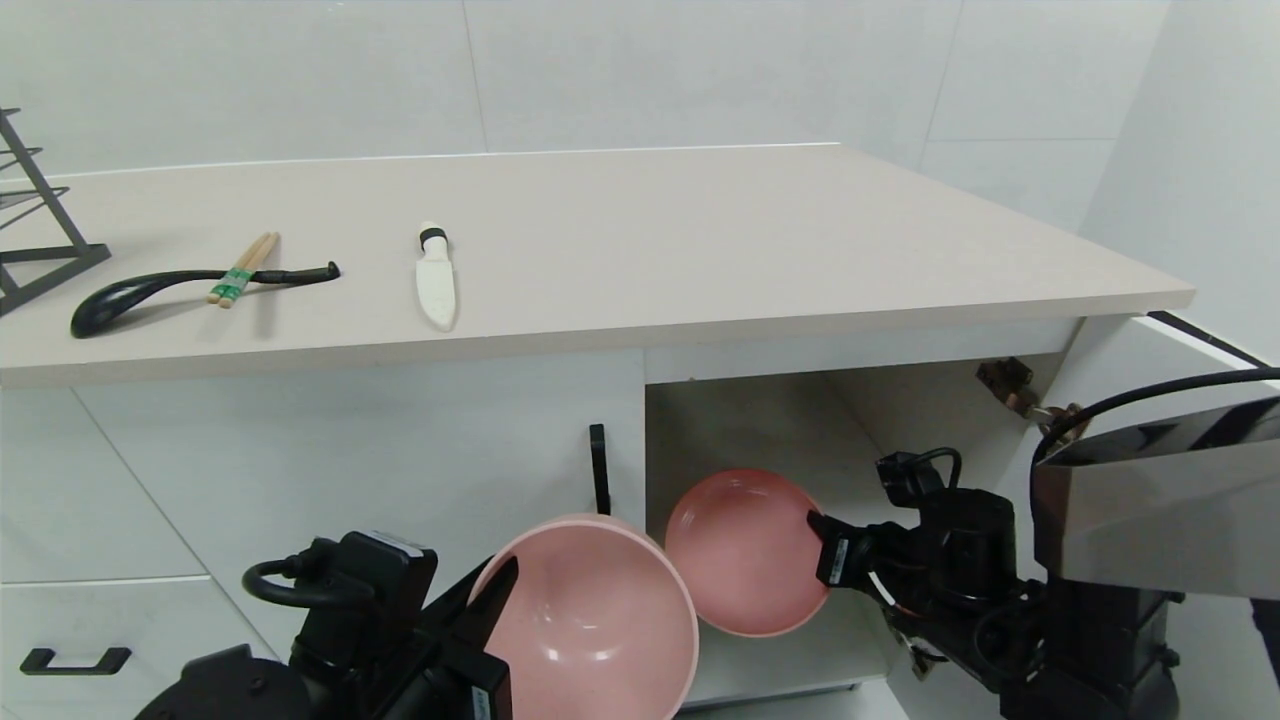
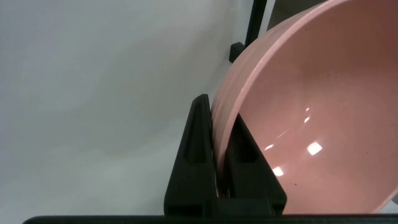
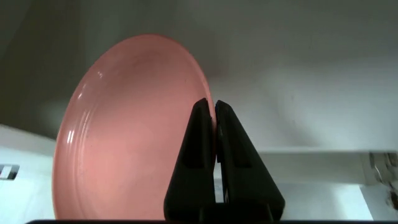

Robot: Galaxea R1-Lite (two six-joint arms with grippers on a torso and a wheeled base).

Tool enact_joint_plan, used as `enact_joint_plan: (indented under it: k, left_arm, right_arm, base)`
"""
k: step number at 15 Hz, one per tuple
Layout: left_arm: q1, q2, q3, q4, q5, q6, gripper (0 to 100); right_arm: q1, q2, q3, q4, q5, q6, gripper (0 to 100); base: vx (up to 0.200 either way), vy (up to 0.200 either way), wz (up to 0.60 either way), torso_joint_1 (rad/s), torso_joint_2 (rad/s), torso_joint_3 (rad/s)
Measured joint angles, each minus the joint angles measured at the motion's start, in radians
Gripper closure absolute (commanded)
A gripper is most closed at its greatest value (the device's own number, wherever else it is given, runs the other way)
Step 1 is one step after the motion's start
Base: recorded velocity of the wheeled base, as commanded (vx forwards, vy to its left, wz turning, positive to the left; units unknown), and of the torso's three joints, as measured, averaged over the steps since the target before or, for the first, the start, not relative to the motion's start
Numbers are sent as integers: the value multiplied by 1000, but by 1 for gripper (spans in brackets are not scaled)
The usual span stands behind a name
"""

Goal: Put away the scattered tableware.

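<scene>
My left gripper (image 1: 497,592) is shut on the rim of a pink bowl (image 1: 600,620), held tilted low in front of the closed cabinet door; its wall (image 2: 298,112) sits pinched between the black fingers (image 2: 196,155). My right gripper (image 1: 822,545) is shut on the rim of a pink plate (image 1: 740,555), held on edge inside the open cabinet (image 1: 760,420). The plate (image 3: 124,130) is clamped between the fingers (image 3: 202,137). On the countertop (image 1: 700,240) lie a black ladle (image 1: 150,290), wooden chopsticks (image 1: 243,268) across it, and a white knife (image 1: 436,280).
A black wire rack (image 1: 30,210) stands at the counter's far left. The cabinet door (image 1: 1150,360) is swung open to the right. A black handle (image 1: 598,468) hangs on the closed door and a drawer pull (image 1: 75,660) sits lower left.
</scene>
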Motion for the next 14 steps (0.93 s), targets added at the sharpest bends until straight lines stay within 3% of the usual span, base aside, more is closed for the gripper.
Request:
enact_joint_plan:
  k: [14]
  left_arm:
    - [14,-92,0,0,-2,11,100]
  right_arm:
    - [-58,193,-266,0,1,-59,100]
  base:
    - [0,0,0,0,0,0]
